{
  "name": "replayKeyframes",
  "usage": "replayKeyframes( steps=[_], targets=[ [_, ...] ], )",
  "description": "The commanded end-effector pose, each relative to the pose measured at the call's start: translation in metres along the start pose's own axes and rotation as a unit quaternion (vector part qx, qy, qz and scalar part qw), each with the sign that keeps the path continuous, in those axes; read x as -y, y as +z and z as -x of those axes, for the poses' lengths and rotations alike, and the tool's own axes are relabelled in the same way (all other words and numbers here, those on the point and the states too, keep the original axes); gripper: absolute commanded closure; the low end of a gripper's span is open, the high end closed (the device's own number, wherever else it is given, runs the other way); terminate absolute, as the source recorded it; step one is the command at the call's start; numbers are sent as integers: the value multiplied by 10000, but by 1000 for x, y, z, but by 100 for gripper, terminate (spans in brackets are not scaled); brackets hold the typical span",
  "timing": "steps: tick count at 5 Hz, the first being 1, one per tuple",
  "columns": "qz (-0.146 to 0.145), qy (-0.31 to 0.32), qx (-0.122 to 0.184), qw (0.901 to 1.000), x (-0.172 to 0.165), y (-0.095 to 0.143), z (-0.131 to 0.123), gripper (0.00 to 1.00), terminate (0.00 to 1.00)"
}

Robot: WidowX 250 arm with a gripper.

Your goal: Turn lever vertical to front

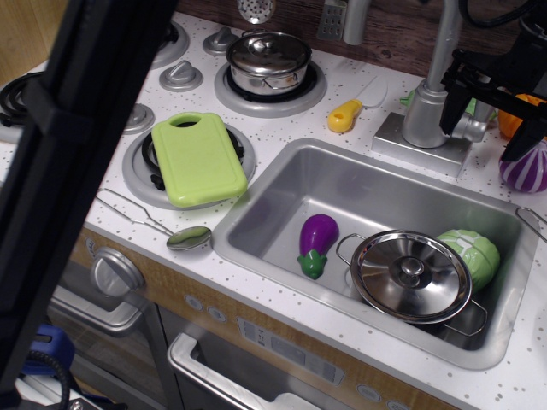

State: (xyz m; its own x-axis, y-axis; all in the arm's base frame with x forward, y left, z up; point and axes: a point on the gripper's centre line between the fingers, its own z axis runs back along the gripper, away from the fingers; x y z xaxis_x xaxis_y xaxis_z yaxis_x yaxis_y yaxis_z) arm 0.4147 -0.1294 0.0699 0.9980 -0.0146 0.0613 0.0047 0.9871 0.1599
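Note:
The grey faucet stands on its square base behind the sink, at the upper right. The lever is a short silver stub that sticks out sideways to the right from the faucet's thick base. My black gripper comes in from the upper right and straddles the lever. One finger sits against the faucet base on the left, and the other hangs to the right of the lever's end. The jaws stand apart, and I see no firm contact with the lever.
The sink holds a purple eggplant, a lidded steel pot and a green cabbage. A purple onion lies just right of the gripper. A yellow-handled knife, green cutting board, stove pot and ladle are to the left. A dark bar blocks the left foreground.

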Motion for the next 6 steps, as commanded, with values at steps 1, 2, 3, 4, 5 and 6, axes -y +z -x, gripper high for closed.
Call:
replayKeyframes(
  steps=[1, 2, 3, 4, 5, 6],
  targets=[
    [0, 0, 0, 10000, 0, 0, 0, 0, 0],
    [-169, -311, 391, 9986, -1, 14, -2, 0, 0],
    [-139, -549, 645, 9963, -11, 25, -11, 0, 0],
    [-151, -614, 1299, 9895, -15, 36, -18, 0, 0],
    [-250, -431, 1655, 9849, -15, 39, -30, 0, 0],
    [-169, -168, 1921, 9811, -13, 41, -38, 0, 0]
  ],
)
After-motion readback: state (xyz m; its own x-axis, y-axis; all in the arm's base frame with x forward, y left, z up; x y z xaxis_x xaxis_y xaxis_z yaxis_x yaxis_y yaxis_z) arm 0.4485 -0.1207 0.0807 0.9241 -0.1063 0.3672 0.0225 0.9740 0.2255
